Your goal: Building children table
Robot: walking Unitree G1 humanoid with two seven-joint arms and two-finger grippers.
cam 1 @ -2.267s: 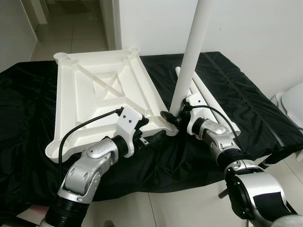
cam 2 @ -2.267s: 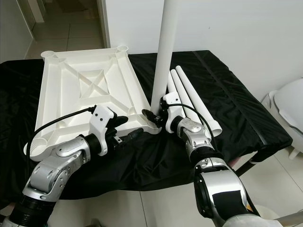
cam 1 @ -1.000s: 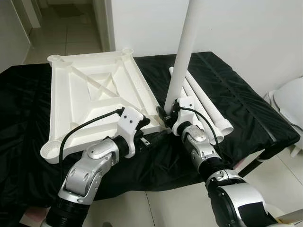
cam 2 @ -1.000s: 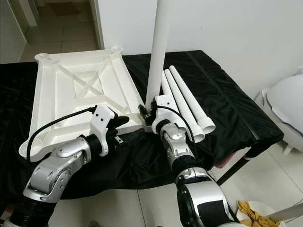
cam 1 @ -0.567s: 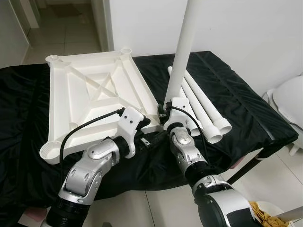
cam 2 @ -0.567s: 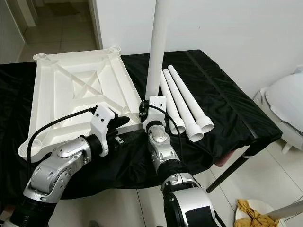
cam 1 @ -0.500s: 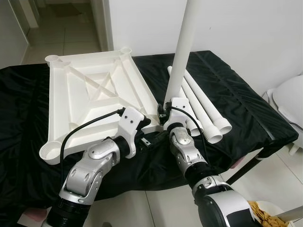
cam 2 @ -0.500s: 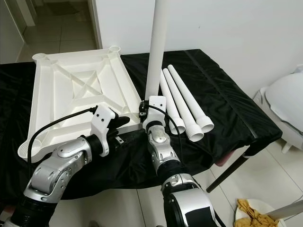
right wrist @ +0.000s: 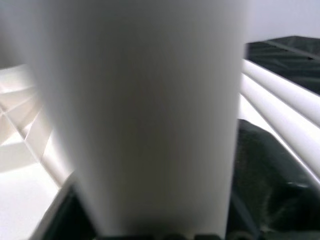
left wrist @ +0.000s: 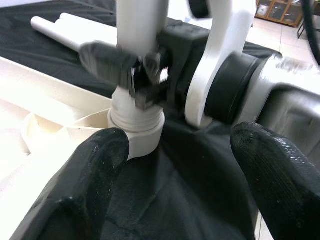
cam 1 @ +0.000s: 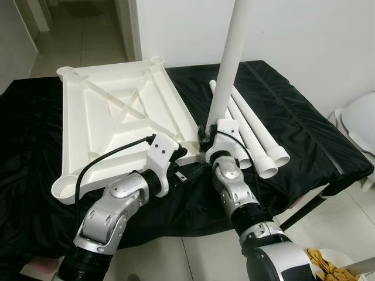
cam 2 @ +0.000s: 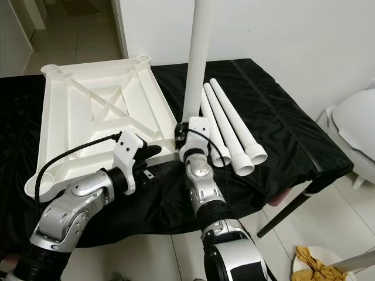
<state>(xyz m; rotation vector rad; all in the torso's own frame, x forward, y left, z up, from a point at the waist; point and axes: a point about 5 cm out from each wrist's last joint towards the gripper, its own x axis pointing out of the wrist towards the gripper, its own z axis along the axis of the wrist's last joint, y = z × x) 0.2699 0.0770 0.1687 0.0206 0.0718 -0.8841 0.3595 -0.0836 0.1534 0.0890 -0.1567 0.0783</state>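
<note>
The white tabletop [cam 1: 117, 111] lies upside down on the black cloth. A white leg [cam 1: 228, 64] stands upright in the socket [left wrist: 137, 132] at its near right corner. My right gripper [cam 1: 206, 133] is shut on this leg just above the socket; in the right wrist view the leg [right wrist: 145, 115] is very close. My left gripper [cam 1: 187, 167] hovers low beside the same corner and is open, its black fingers [left wrist: 85, 185] spread wide with nothing between them. Three spare legs [cam 1: 252, 134] lie side by side to the right.
The black-covered table ends close in front of me, with tiled floor [cam 1: 351, 216] below. A white rounded object [cam 1: 357, 123] stands at the far right, and a crumpled yellow thing [cam 1: 328, 266] lies in a white round container on the floor. A doorway [cam 1: 82, 29] opens behind the tabletop.
My right arm has swung in from the right and now reaches up from below, still holding the upright leg. The view has shifted a little. My left gripper has kept its place.
</note>
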